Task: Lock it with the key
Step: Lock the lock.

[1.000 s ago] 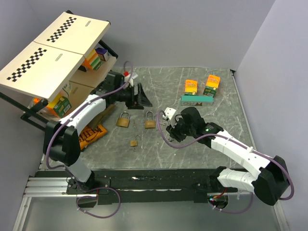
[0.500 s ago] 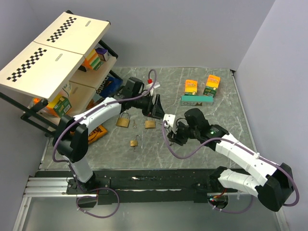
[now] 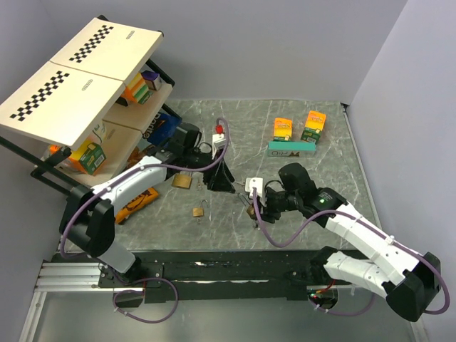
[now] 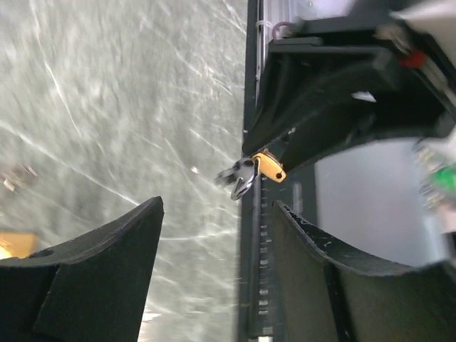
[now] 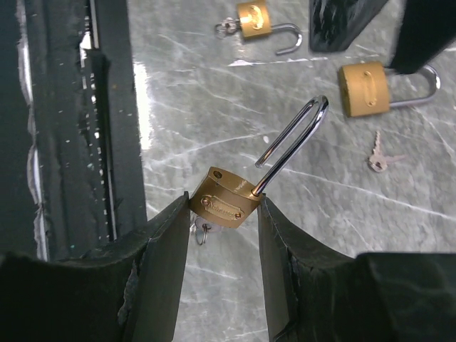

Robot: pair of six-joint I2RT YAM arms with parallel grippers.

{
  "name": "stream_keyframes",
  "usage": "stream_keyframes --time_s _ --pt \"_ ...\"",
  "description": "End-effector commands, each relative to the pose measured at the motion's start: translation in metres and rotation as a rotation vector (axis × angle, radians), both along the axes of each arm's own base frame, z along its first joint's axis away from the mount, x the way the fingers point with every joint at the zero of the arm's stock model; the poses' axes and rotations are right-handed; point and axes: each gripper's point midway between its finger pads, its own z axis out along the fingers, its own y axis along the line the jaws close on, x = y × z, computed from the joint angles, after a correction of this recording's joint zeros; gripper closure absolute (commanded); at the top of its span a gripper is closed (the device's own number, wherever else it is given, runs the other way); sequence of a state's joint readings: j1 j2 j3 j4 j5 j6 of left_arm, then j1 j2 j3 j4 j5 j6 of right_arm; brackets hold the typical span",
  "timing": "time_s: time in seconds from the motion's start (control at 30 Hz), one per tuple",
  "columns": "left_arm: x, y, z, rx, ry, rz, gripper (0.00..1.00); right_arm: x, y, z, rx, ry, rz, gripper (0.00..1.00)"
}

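The right tool (image 5: 223,212) pinches a brass padlock (image 5: 226,200) by its 2 flat sides, 1 finger on each, and holds it above the worktop (image 3: 249,132). The padlock's shackle is sprung open, with 1 leg still in the body and the free end swung up and away. The key (image 5: 201,230) is a small dark-grey bunch on a ring. It hangs from the underside of this padlock, just below the body and between the 2 fingers of the right tool, clear of the worktop.

In the left wrist view the same padlock (image 4: 268,164) shows as a small yellow patch held in the black fingers opposite, with the key (image 4: 240,177) dangling just beside it. The left tool (image 4: 214,214) is spread, and nothing sits between its 2 fingers. The key lies ahead of it, roughly in line with the gap but beyond the fingertips, not touching either one.

From above, the left tool (image 3: 219,179) and right tool (image 3: 254,201) face each other near the middle of the worktop, close but apart.

A second brass padlock (image 5: 365,88) lies on the worktop, with a small bunch of 2 keys near it. A smaller padlock (image 5: 254,19) with an open shackle lies further off.
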State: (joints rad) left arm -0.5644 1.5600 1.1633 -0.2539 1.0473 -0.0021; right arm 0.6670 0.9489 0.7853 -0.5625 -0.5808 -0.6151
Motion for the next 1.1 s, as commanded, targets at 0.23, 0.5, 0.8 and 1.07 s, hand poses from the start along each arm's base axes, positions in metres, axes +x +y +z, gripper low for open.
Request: stream_keyframes --time_s 0.23,0.5,0.8,1.07 --pt "-0.039 0.008 0.015 -0.136 -0.378 -0.301 0.41 -0.008 0.011 0.035 0.060 -0.066 0.132 1.00" --pt "-0.046 0.001 0.019 -0.155 -0.428 -0.310 0.43 -0.009 0.017 0.041 0.058 -0.055 0.171 1.00" --pt "-0.052 -0.004 0.012 -0.146 -0.428 -0.317 0.54 -0.009 0.021 0.043 0.061 -0.063 0.188 1.00" --pt "-0.051 -0.008 0.014 -0.147 -0.433 -0.298 0.63 -0.010 0.026 0.045 0.070 -0.050 0.202 1.00"
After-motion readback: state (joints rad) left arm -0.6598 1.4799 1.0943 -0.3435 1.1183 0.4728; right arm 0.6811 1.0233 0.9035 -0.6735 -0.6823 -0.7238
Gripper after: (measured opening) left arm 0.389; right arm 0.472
